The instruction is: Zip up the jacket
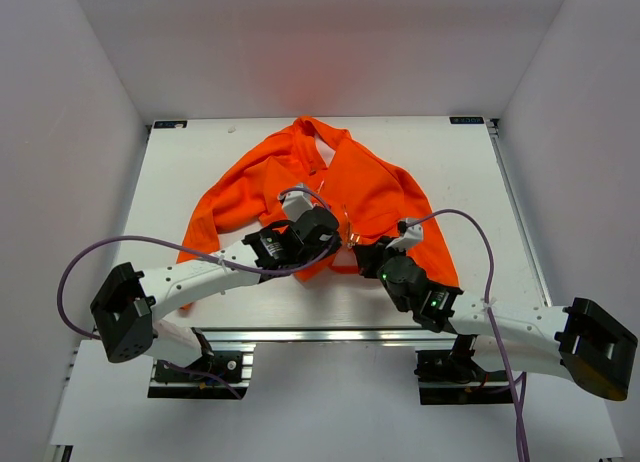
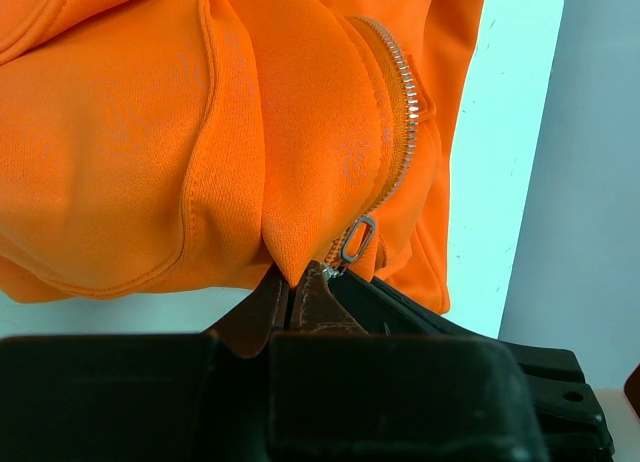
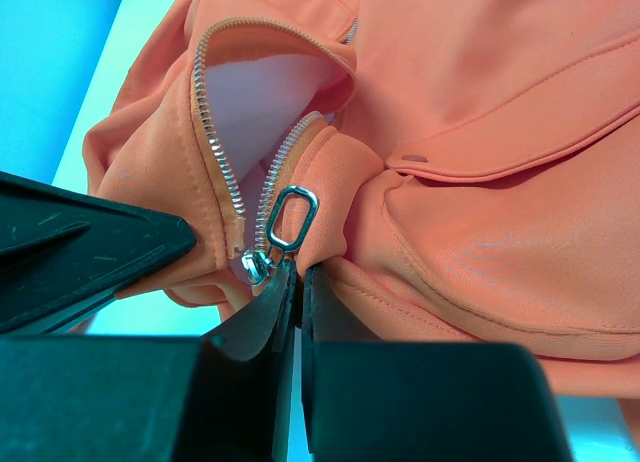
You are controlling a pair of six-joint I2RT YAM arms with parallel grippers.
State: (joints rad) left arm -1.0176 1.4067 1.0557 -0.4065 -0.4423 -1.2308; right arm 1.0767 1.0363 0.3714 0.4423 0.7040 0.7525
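The orange jacket (image 1: 350, 182) lies spread on the white table, collar at the far side and front hem towards me. Both grippers meet at the bottom of its centre zipper. My left gripper (image 1: 337, 238) is shut on a fold of the hem fabric (image 2: 290, 252), just left of the silver zipper pull (image 2: 357, 240). My right gripper (image 1: 360, 248) is shut on the hem fabric (image 3: 330, 252) on the other side, right beside the pull ring (image 3: 290, 217) and slider (image 3: 257, 267). The zipper teeth (image 3: 215, 132) are apart above the slider, and pale pink lining (image 3: 260, 97) shows between them.
The jacket's sleeves trail to the left (image 1: 205, 227) and right (image 1: 435, 252) near edges. White enclosure walls surround the table (image 1: 470, 172). Purple cables loop from both arms. The left gripper's black finger (image 3: 80, 252) shows in the right wrist view.
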